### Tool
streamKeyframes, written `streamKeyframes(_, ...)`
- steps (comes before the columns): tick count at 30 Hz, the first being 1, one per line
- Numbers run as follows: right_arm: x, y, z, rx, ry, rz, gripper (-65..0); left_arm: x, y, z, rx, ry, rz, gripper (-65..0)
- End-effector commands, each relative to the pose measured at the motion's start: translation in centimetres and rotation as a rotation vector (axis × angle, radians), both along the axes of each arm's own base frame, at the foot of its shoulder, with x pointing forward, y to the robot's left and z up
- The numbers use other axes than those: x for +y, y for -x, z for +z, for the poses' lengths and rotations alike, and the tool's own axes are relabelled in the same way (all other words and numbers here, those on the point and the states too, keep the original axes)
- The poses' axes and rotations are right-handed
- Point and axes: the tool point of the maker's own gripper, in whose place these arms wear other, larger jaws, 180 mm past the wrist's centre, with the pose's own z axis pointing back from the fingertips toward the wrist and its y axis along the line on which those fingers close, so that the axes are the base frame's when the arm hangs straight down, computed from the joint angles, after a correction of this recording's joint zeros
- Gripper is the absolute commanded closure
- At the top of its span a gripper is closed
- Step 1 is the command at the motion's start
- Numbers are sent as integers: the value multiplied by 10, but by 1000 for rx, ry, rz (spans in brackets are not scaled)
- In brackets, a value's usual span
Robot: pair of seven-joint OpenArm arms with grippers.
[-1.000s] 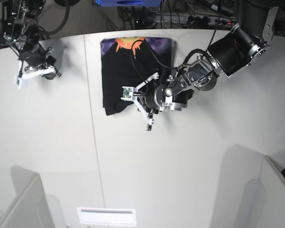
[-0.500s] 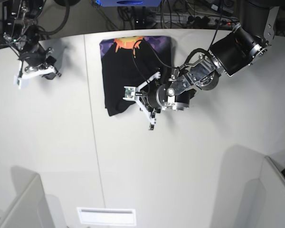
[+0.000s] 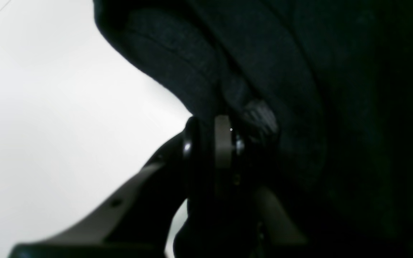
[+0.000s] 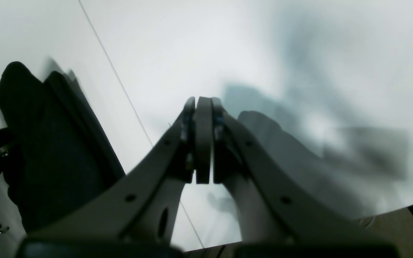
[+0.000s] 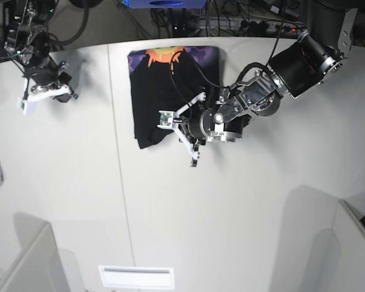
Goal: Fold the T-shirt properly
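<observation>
Fingers (image 3: pixel 224 143) of the left gripper (image 5: pixel 184 131) pinch a dark fold at the lower right edge of the T-shirt (image 5: pixel 167 91); its arm reaches in low from the far right; the folded shirt lies on the white surface (image 5: pixel 231 213), sunburst print at its far end; the right gripper (image 4: pixel 203 143), fingers closed on nothing, hangs well apart at the surface's far left.
</observation>
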Motion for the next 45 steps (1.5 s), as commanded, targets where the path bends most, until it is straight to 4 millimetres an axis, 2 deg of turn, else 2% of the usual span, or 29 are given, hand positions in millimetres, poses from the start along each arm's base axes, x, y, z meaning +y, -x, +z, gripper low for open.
streamKeyframes(1,-5,-7,9,-35,19,1,0,12,-11,3,-31,-59,4,0)
streamKeyframes(3,-5,-7,9,-35,19,1,0,12,-13,4,-32,-57,6,0)
streamKeyframes(4,-5,-7,9,-35,19,1,0,12,-14,4,-36,-59,6,-20)
streamKeyframes(7,-3,-7,8,-34,17,5,0,12,-23,12,-57,-57,7,-194)
streamKeyframes(9,-2,-7,8,-34,15,8,0,12,-30,17,-73,-57,7,-285)
streamKeyframes(11,-2,-7,8,-35,15,9,0,10,-35,22,-87,-54,6,-347)
streamKeyframes(13,-2,-7,8,-35,15,9,0,1,-40,29,-106,-41,-2,-378)
streamKeyframes(16,-2,-7,8,-35,15,9,0,-7,-51,42,-133,-20,-6,-374)
streamKeyframes(18,-2,-7,8,-35,15,9,0,-11,-61,58,-164,17,13,-378)
streamKeyframes(20,-1,-7,8,-34,14,11,0,-22,-71,84,-206,91,38,-382)
streamKeyframes(24,-1,-8,9,-37,16,12,0,-35,-85,134,-292,220,75,-375)
streamKeyframes(27,-3,-7,10,-38,25,18,0,-24,-85,162,-335,321,151,-370)
streamKeyframes(28,-3,-8,13,-44,28,20,0,-15,-83,166,-346,346,187,-352)
streamKeyframes(30,-6,-8,18,-52,54,41,0,2,-79,175,-363,394,256,-234)
streamKeyframes(32,-3,-12,31,-94,87,112,0,18,-70,175,-360,423,314,-3)
streamKeyframes(34,0,-14,43,-158,121,179,0,36,-65,176,-374,455,402,0)
streamKeyframes(36,-3,-13,50,-204,180,229,0,63,-56,167,-371,436,469,0)
streamKeyframes(38,-9,-8,50,-217,281,282,0,81,-43,154,-347,428,487,0)
streamKeyframes(40,-10,-3,49,-230,362,352,0,93,-23,140,-317,463,488,0)
streamKeyframes(42,-3,6,47,-248,403,439,0,96,3,133,-286,561,478,0)
streamKeyframes(44,6,15,47,-290,422,494,0,101,31,133,-267,682,473,0)
streamKeyframes(45,4,22,47,-300,444,508,0,104,45,133,-254,728,480,0)
